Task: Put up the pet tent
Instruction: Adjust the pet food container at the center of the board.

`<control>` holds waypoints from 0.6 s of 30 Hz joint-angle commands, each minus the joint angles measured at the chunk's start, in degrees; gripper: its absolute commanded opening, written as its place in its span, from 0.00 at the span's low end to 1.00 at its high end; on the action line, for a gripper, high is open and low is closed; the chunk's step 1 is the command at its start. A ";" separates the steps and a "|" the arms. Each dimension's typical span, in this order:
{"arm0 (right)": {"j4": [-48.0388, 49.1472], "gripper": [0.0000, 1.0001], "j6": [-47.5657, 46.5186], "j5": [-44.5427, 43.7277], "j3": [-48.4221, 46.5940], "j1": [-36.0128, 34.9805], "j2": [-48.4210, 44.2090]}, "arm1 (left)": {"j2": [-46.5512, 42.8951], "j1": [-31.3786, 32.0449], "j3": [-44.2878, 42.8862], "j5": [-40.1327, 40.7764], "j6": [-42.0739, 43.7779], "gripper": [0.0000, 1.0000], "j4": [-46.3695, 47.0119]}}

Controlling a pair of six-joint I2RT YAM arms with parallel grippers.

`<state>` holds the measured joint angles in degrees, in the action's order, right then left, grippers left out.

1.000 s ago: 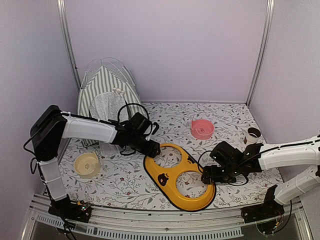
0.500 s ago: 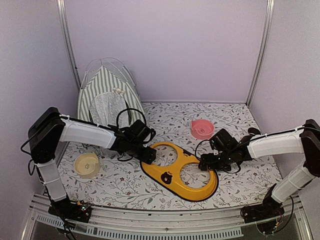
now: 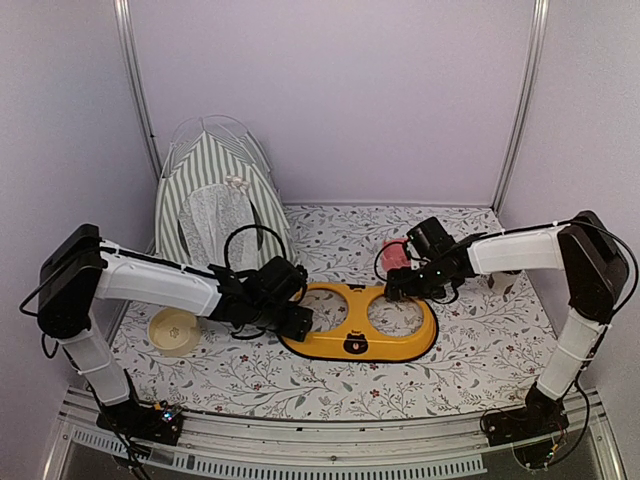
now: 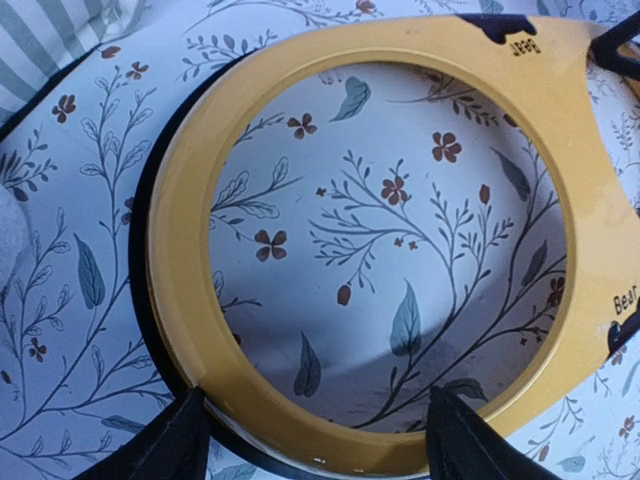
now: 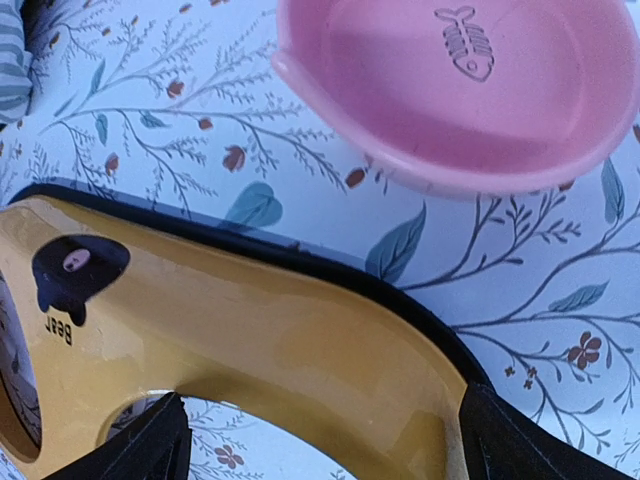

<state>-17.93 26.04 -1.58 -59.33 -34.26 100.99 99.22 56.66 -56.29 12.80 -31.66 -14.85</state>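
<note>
Seen from above, the green-and-white striped fabric pet tent [image 3: 215, 195] stands upright in the far left corner of the floral-patterned surface [image 3: 480, 330], well apart from the right arm. The left fingers [image 3: 297, 322] and right fingers [image 3: 398, 287] sit at opposite ends of a yellow two-ring plastic bowl holder [image 3: 350, 340], probably to shift it together.

In the left wrist view, the left fingers [image 4: 170, 445] are spread apart, straddling the ring's near rim without clamping it.

In the right wrist view, the right fingers [image 5: 150, 445] are likewise apart over the holder's edge. A shallow pink plastic bowl [image 5: 450, 90] lies just beyond.
</note>
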 commanded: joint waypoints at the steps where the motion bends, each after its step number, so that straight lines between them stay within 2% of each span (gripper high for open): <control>1: 3.15 0.95 -2.94 -0.29 -2.85 1.38 0.49 | 0.59 2.54 0.96 -3.39 -0.73 0.75 -3.35; 13: 0.83 0.99 -6.36 1.03 -3.46 1.83 -8.88 | -7.11 -1.69 -1.01 -2.64 -2.35 0.82 -1.71; 18: 0.23 0.99 -9.09 0.70 -9.21 2.34 -4.78 | -10.92 -3.13 -1.01 -2.21 -3.03 0.84 -1.72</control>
<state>-17.08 20.08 -0.95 -63.57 -32.53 93.51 91.53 55.11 -56.80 10.74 -33.58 -16.62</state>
